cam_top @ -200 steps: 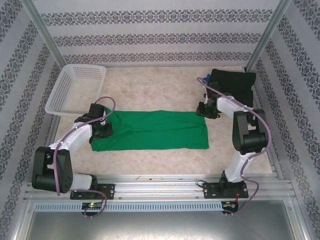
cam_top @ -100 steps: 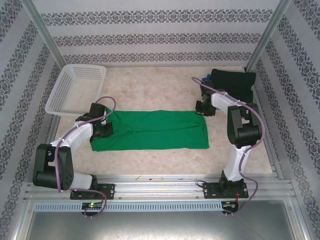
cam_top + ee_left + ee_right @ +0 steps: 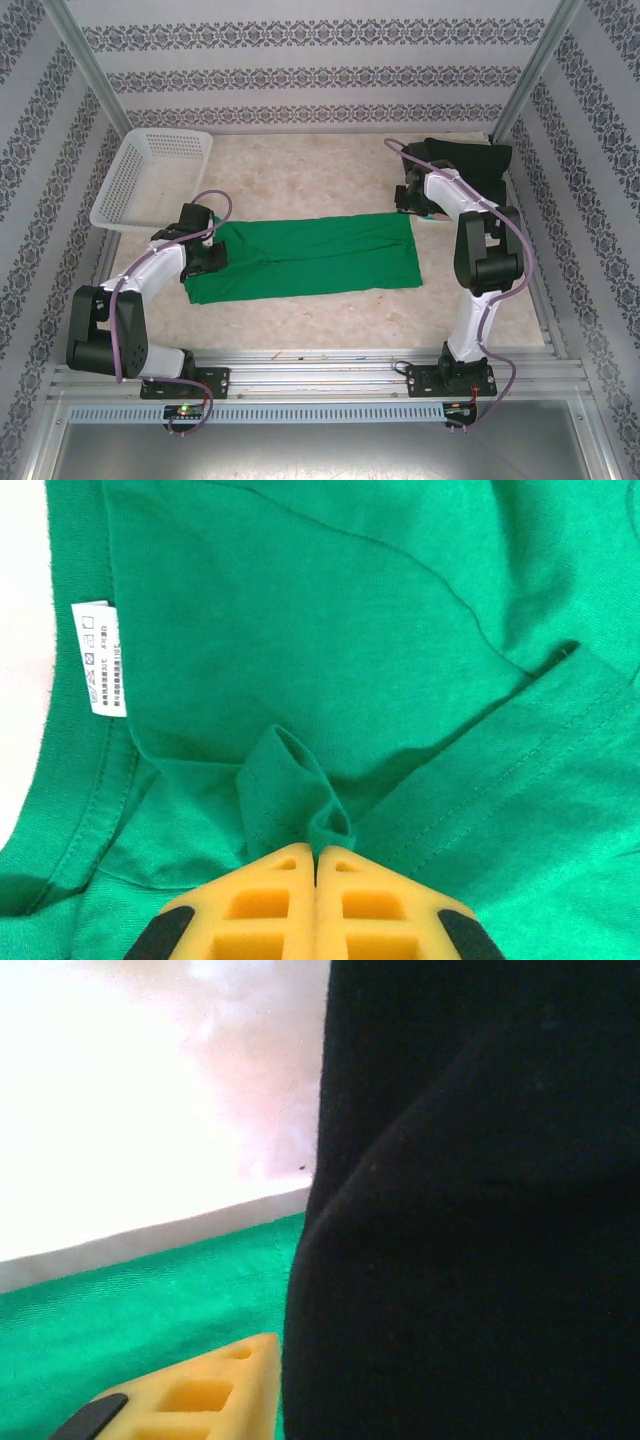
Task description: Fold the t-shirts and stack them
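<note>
Shift: right hand (image 3: 406,197) at green t-shirt's far right corner, beside black t-shirt (image 3: 470,165), grip impossible to tell; left hand (image 3: 316,852) pinching the green t-shirt; fold pending.

White-and-black arms (image 3: 150,270) carry purple cables (image 3: 211,194) and yellow pincer fingers (image 3: 262,935).

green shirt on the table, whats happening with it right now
The green t-shirt lies as a long strip across the table. The left tool is shut on a pinch of its fabric at the collar end, near the care label. The right tool is at the strip's far right corner, against the black t-shirt; whether it grips anything cannot be told. The green one is not yet stacked on the black.
</note>
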### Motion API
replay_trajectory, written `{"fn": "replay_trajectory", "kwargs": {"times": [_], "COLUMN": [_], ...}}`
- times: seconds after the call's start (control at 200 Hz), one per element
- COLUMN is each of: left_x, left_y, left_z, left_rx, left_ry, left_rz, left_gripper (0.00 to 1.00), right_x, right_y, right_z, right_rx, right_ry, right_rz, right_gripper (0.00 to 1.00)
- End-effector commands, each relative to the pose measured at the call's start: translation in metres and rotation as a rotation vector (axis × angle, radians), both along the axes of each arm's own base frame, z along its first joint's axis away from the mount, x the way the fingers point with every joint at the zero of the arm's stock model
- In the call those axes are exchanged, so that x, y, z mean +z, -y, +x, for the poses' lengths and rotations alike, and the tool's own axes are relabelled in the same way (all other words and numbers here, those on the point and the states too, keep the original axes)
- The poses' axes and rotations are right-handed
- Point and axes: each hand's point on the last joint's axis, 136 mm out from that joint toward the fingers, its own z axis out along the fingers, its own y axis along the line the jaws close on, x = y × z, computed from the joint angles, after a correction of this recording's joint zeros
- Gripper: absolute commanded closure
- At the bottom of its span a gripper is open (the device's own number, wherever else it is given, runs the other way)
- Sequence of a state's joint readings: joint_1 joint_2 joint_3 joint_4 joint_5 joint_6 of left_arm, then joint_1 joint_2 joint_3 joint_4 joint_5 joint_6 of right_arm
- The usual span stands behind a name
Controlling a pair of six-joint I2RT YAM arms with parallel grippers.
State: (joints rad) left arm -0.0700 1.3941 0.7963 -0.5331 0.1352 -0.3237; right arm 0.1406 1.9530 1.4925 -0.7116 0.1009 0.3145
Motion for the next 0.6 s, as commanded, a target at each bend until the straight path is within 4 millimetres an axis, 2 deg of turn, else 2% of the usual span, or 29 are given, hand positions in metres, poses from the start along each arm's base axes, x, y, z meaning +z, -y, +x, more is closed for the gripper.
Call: {"fn": "replay_trajectory", "kwargs": {"times": [0.0,0.09,0.135,0.19,0.24,0.315,0.375,0.425,0.48,0.54,0.595], "left_x": [0.007,0.004,0.003,0.008,0.014,0.023,0.029,0.037,0.049,0.062,0.067], "left_y": [0.004,-0.002,-0.003,-0.003,-0.003,0.001,0.004,-0.001,-0.009,-0.011,-0.006], "left_z": [0.003,-0.005,-0.012,-0.018,-0.024,-0.031,-0.037,-0.04,-0.042,-0.036,-0.026], "left_rx": [0.018,0.058,0.08,0.09,0.104,0.106,0.106,0.118,0.131,0.12,0.091], "left_ry": [0.025,0.026,0.046,0.07,0.092,0.115,0.13,0.141,0.161,0.197,0.212], "left_rz": [-0.043,-0.003,0.006,-0.006,-0.013,-0.045,-0.068,-0.051,-0.011,0.01,-0.004], "left_gripper": [1.0,0.99,0.9,0.88,0.77,0.76,0.74,0.72,0.62,0.59,0.5], "right_x": [0.03,0.036,0.028,0.016,0.003,-0.013,-0.026,-0.036,-0.043,-0.049,-0.048], "right_y": [-0.008,-0.036,-0.055,-0.068,-0.083,-0.097,-0.097,-0.089,-0.079,-0.066,-0.064], "right_z": [-0.013,-0.029,-0.04,-0.055,-0.067,-0.08,-0.088,-0.095,-0.101,-0.106,-0.107], "right_rx": [0.024,0.065,0.094,0.07,0.069,0.048,0.032,0.011,-0.008,-0.033,-0.03], "right_ry": [0.05,0.093,0.089,0.084,0.094,0.095,0.065,0.043,0.041,0.032,0.037], "right_rz": [-0.006,0.078,0.131,0.146,0.189,0.272,0.279,0.257,0.239,0.236,0.279], "right_gripper": [0.66,0.64,0.64,0.61,0.6,0.6,0.61,0.61,0.61,0.61,0.62]}}
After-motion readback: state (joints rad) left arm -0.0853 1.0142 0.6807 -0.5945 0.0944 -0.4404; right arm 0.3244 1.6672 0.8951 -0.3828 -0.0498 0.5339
